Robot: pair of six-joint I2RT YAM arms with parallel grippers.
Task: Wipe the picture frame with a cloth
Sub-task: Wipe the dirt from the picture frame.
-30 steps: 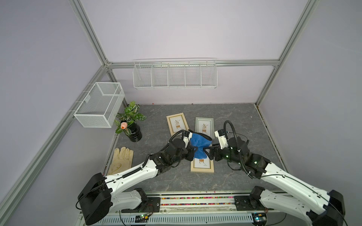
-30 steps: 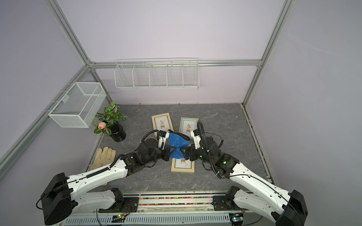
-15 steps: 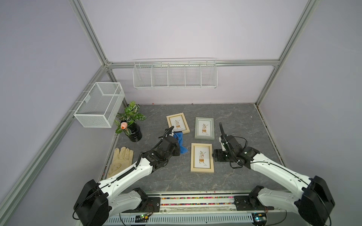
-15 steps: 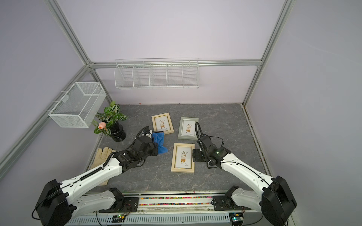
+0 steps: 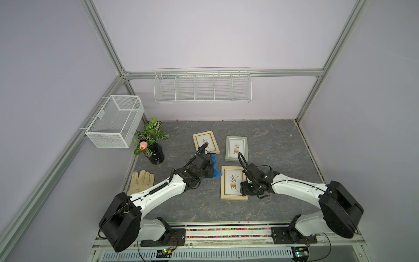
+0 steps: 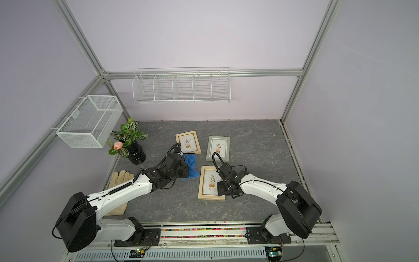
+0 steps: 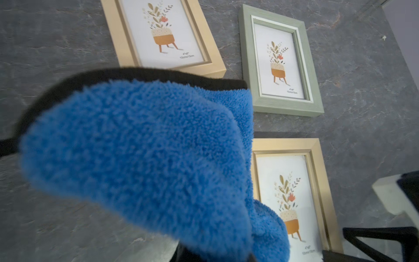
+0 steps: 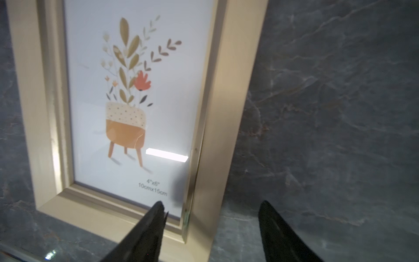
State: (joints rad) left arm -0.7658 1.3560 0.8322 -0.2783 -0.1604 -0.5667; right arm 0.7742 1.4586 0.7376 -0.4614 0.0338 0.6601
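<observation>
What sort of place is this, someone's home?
Probably a robot test booth: aluminium struts frame bare walls, two arms sit on a rail, and picture frames lie flat as props.

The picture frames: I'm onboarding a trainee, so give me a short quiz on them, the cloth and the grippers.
1. True or false: the left gripper is shut on the blue cloth.
2. How many picture frames lie on the table?
3. The right gripper, jaws open, straddles an edge of: A the nearest gold frame; B the glove; C the potted plant.
Key: 1 true; 2 three; 3 A.
</observation>
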